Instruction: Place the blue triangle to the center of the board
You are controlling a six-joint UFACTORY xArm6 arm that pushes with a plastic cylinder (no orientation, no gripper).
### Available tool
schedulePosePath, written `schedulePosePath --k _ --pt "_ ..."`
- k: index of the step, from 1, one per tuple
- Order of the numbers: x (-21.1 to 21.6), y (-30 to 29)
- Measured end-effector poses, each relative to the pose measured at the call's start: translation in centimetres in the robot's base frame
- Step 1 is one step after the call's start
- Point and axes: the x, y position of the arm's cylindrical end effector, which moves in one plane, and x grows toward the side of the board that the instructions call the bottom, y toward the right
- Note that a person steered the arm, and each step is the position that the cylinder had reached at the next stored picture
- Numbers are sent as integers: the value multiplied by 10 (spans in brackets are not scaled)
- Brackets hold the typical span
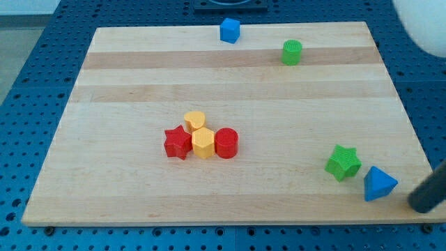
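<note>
1. Your blue triangle point(380, 184) sits near the board's point(230, 90) lower right corner, well away from the centre.
2. My tip point(420, 204) is a bare rod end with nothing to clamp or let go; you see it coming in from the view's right edge, just to the right of the blue triangle and slightly below it. A narrow gap seems to lie between them, though you cannot be sure from this angle whether they touch.
3. The green star point(343, 162) lies just left of the blue triangle and a little higher, close to it but apart.
4. Near the board's middle, slightly left and low, you have a tight cluster: the red star point(178, 142) on the left, the yellow hexagon point(203, 143) touching it, and the red cylinder point(226, 143) touching the hexagon's right side.
5. The yellow block point(194, 120), rounded in shape, rests just above the hexagon, against the cluster.
6. At the view's top, the blue cube point(229, 30) stands on the board's far edge.
7. The green cylinder point(292, 52) stands to the right of the cube and a little lower, apart from it.
</note>
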Motion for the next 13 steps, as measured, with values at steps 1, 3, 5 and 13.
schedulePosePath --k 1,3,5,13 --pt "-15 -36" --pt "-46 -97" --pt "-109 -156" --pt "-50 -196"
